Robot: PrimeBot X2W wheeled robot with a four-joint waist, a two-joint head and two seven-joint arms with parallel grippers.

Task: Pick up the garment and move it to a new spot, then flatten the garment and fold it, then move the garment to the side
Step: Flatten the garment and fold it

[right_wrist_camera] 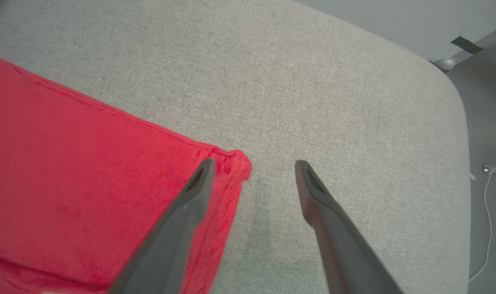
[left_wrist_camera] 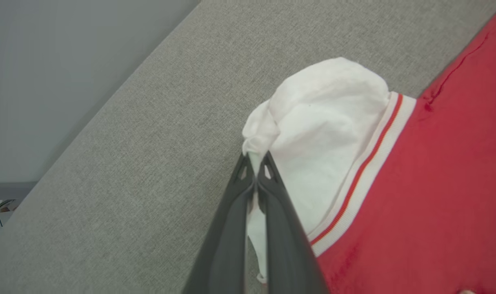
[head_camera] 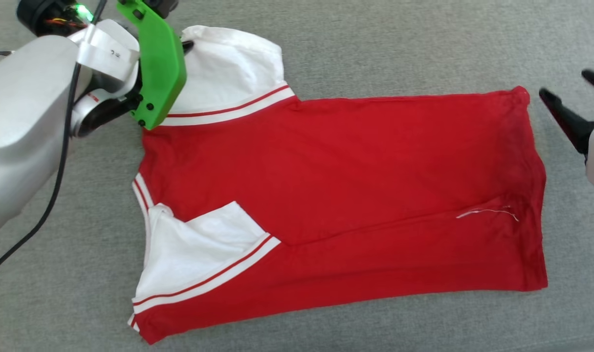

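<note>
The garment point(head_camera: 345, 195), a red jersey with white sleeves and red-white stripe trim, lies spread on the grey table, its near side folded over. My left gripper point(left_wrist_camera: 255, 160) is shut on the edge of the far white sleeve point(left_wrist_camera: 321, 134), pinching the cloth between its dark fingers. In the head view that hand sits at the upper left behind a green bracket point(head_camera: 160, 63). My right gripper point(right_wrist_camera: 252, 167) stands open over the garment's far hem corner point(right_wrist_camera: 231, 165), one finger above the red cloth, the other above bare table. It appears at the right edge point(head_camera: 570, 98) of the head view.
The grey fabric-covered table point(head_camera: 375, 49) runs all round the garment. A black cable point(head_camera: 57, 171) hangs from my left arm. The table's rounded corner point(right_wrist_camera: 452, 81) and the floor beyond lie right of my right gripper. A white loose thread point(head_camera: 487, 211) lies on the red cloth.
</note>
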